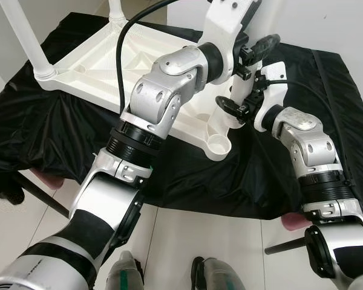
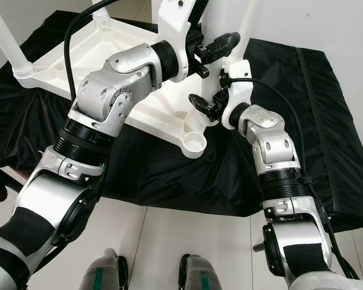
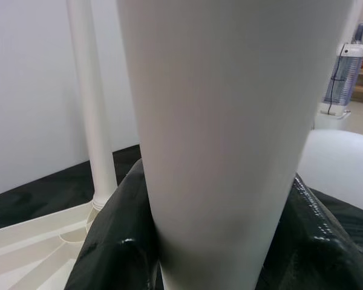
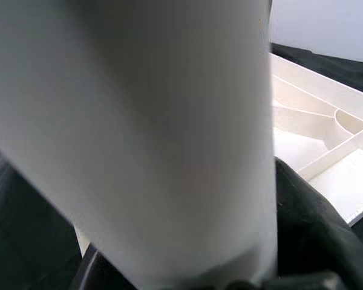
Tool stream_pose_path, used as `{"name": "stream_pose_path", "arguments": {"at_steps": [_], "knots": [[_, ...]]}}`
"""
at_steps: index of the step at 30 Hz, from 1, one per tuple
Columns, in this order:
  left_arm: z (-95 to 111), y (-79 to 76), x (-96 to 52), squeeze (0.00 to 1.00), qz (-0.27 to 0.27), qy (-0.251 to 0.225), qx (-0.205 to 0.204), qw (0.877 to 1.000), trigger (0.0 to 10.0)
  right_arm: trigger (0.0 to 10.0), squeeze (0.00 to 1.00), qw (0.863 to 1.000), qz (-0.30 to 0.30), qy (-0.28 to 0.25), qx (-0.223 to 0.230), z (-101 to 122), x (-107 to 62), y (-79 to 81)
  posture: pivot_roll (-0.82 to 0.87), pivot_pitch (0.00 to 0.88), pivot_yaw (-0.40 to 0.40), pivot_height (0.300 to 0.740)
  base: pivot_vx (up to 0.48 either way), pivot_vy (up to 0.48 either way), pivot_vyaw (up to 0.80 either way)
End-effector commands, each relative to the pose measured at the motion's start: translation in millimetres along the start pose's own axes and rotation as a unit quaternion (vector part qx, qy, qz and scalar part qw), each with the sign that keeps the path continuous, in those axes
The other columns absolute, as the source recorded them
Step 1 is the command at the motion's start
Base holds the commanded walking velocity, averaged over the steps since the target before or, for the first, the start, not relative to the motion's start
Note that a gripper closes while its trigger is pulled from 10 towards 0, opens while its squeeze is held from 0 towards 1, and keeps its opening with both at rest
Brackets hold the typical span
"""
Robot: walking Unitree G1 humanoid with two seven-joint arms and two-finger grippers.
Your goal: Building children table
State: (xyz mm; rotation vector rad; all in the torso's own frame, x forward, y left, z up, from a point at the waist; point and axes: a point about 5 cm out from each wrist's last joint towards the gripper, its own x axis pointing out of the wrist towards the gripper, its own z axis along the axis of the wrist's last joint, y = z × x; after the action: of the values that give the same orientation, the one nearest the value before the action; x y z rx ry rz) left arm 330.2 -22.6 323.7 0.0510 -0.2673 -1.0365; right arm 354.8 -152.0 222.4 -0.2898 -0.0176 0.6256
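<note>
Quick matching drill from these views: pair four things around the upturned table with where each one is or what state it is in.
Things:
1. left gripper
2. right gripper
3. empty round leg socket
4. fitted white table leg

States:
A. on the upturned white plastic tabletop's nearest corner
B. standing at the far left corner
C. higher on the held white leg
D. lower on that leg

Pairs: 1-C, 2-D, 3-A, 4-B

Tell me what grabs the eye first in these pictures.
Both grippers close around one upright white plastic table leg, the left gripper higher, the right gripper lower. Beneath them the white ribbed tabletop lies upside down on a black cloth. An empty round socket sits at its near corner.
</note>
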Motion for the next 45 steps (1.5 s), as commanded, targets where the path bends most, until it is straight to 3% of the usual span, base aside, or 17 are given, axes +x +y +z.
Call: {"name": "stream_pose_path", "arguments": {"at_steps": [1,4,5,6,7,12,15,20,21,22,25,28,39,45], "knots": [[0,-16.0,7.2,0.0,-0.039,0.005,0.019,0.999,10.0,0.0,0.0,1.0,0.021,0.0,-0.016,5,2.2,7.7,-0.08,0.058,-0.018,0.74,0.0,0.0,0.0],[0,-15.8,7.4,0.0,-0.042,0.005,0.012,0.999,10.0,0.0,0.0,0.999,0.026,-0.007,-0.019,5,2.1,10.0,-0.07,0.057,-0.015,0.74,0.0,0.0,0.0],[0,-15.6,7.4,0.09,-0.044,0.002,0.004,0.999,10.0,0.0,0.0,0.999,0.027,-0.012,-0.02,6,2.1,10.8,-0.08,0.057,-0.014,0.74,0.0,0.0,0.0],[0,-15.6,7.4,0.09,-0.044,0.002,0.004,0.999,10.0,0.0,0.0,0.999,0.027,-0.012,-0.02,6,2.1,10.8,-0.08,0.057,-0.014,0.74,0.0,0.0,0.0],[2,-16.5,6.9,1.0,-0.055,-0.008,-0.019,0.998,10.0,10.0,0.0,0.999,0.023,-0.014,-0.019,6,2.3,11.0,-0.08,0.056,-0.013,0.74,0.0,0.0,0.0],[13,-18.1,5.0,1.0,-0.069,-0.04,-0.057,0.995,10.0,10.0,0.0,1.0,0.005,-0.021,0.015,6,3.9,10.7,-0.08,0.056,-0.008,0.74,0.0,0.0,0.0],[18,-16.6,2.3,1.0,-0.082,-0.059,-0.116,0.988,10.0,10.0,0.0,0.999,-0.022,-0.03,0.031,4,3.7,7.1,-0.08,0.055,-0.005,0.74,0.0,0.0,0.0],[20,-15.9,-0.2,1.0,-0.087,-0.068,-0.146,0.983,10.0,10.0,0.0,0.997,-0.045,-0.031,0.049,2,3.2,1.8,-0.07,0.056,-0.003,0.74,0.0,0.0,0.0],[22,-14.2,-1.7,0.36,-0.084,-0.078,-0.163,0.98,10.0,10.0,0.0,0.996,-0.058,-0.035,0.058,1,2.7,-1.5,-0.07,0.055,-0.002,0.74,0.0,0.0,0.0],[24,-11.6,-3.7,0.0,-0.079,-0.089,-0.175,0.977,10.0,10.0,0.0,0.995,-0.07,-0.042,0.064,1,2.0,-4.2,-0.07,0.054,-0.001,0.74,0.0,0.0,0.0],[25,-6.4,-7.1,0.0,-0.066,-0.096,-0.187,0.975,10.0,10.0,0.0,0.991,-0.092,-0.052,0.078,0,0.5,-8.5,-0.07,0.055,0.0,0.74,0.0,0.0,0.0],[20,-2.5,-9.5,0.0,-0.044,-0.086,-0.17,0.981,10.0,10.0,0.0,0.988,-0.106,-0.061,0.092,-1,0.1,-10.0,-0.07,0.054,0.0,0.74,0.0,0.0,0.0],[-12,4.2,-24.5,0.0,0.023,-0.03,-0.07,0.997,10.0,10.0,0.0,0.974,-0.182,-0.068,0.115,-7,-2.9,-18.0,-0.07,0.052,-0.003,0.74,0.0,0.0,0.0],[-32,11.4,-39.6,0.0,0.085,-0.013,-0.075,0.993,10.0,10.0,0.0,0.969,-0.189,-0.102,0.12,-8,-7.4,-8.5,-0.06,0.051,-0.007,0.74,0.0,0.0,0.0]]}}
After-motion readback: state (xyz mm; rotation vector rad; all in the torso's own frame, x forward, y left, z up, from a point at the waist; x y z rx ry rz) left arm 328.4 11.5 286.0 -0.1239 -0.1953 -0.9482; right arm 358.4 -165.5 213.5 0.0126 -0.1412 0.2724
